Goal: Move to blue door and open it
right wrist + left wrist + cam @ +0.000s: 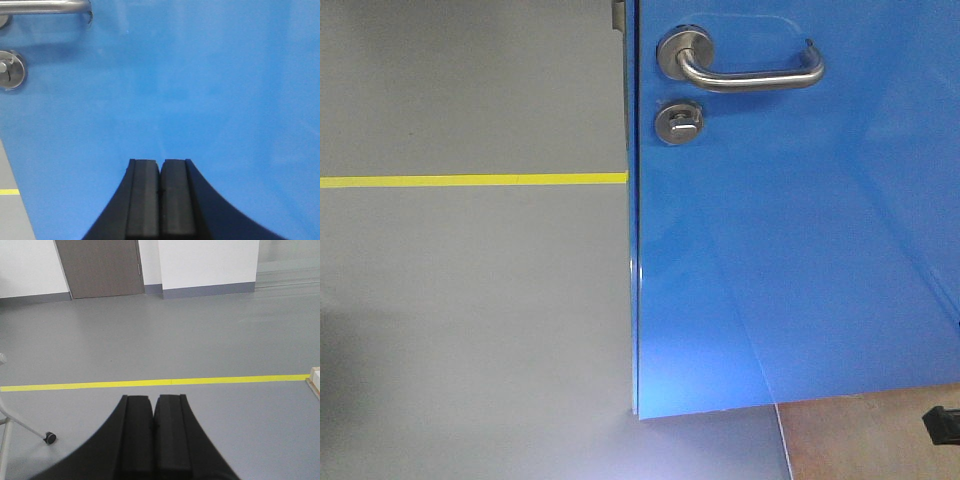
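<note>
While blue door fills front view | left tool clenched | right tool clenched, empty

The blue door is glossy bright blue — its lever handle silver. The floor is plain grey, crossed by a yellow tape line.

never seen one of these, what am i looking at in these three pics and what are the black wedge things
It is a two-armed robot on wheels, with three cameras. The front camera shows the blue door, its lever handle and thumb-turn lock, beside grey floor with a yellow tape line. The other two cameras sit on the wrists. The black wedges are grippers, the robot's pincers. The left gripper points at open floor; the right gripper faces the door. Both are shut and hold nothing.
</note>
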